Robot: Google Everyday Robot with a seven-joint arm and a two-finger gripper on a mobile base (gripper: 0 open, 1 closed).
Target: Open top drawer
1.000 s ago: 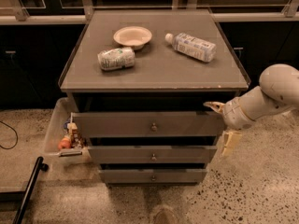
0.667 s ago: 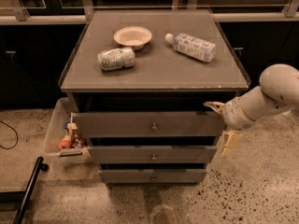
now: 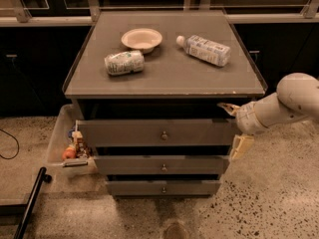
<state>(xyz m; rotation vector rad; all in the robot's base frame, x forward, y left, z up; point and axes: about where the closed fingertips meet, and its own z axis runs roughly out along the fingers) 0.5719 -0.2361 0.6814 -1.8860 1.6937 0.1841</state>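
top drawer (image 3: 124, 132) under table (image 3: 174, 78) top, front running left-right | claw (image 3: 234, 126) at its right end, spread wide above and below front edge, no firm hold I can confirm | I judge pull goes toward camera

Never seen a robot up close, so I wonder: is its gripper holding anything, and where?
Cannot be told: the gripper is at the top drawer's right end, away from the knob.
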